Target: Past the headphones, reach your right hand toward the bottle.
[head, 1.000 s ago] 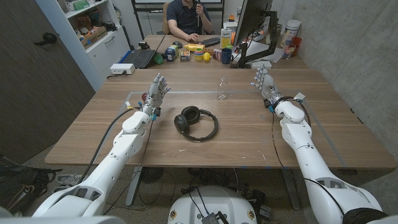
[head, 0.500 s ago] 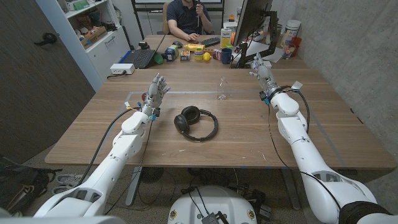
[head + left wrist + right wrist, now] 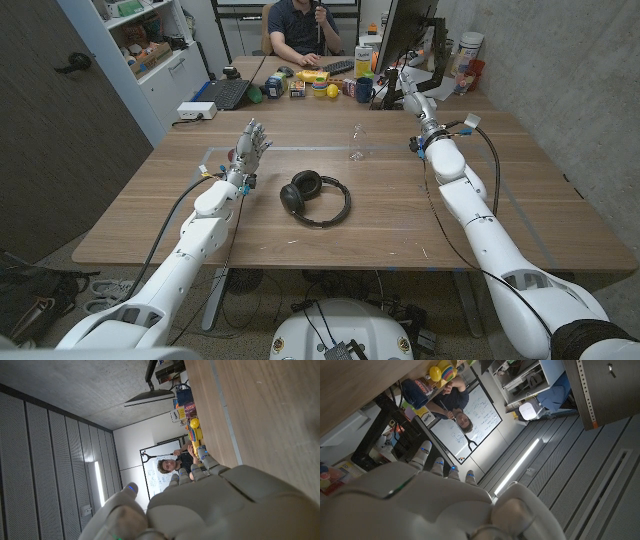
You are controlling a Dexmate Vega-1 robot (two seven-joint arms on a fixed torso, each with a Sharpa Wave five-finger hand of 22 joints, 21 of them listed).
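1. R hand (image 3: 410,92) is up over the far right part of the bench (image 3: 400,215), fingers apart and pointing away from the robot, nothing in it (released).
2. R wrist view: back of the R hand (image 3: 427,502) w/ fingertips reaching out, none curled round anything.
3. L hand (image 3: 252,145) is raised over the left part of the bench, fingers spread, holding nothing.
4. L wrist view: back of the L hand (image 3: 210,502), fingers extended, nothing in them.
5. Bottle (image 3: 356,143) is clear and small (hard to make out), standing upright on the bench, far of centre, between the two hands and well apart from both.
6. R hand is right of the bottle and further from the robot; not touching it.
7. Headphones (image 3: 314,197) are black, lying flat mid-bench, nearer the robot than the bottle and a bit to its left.
8. L hand is left of the headphones and further away, apart from them.
9. Far end of the bench: laptop (image 3: 227,92) at left, mug (image 3: 364,90) and small coloured items near the middle, monitor (image 3: 407,35) at right just beyond the R hand.
10. A person (image 3: 303,28) sits behind the far end, one hand holding up a grabber stick.
11. Shelves (image 3: 150,40) w/ assorted items stand at far left.
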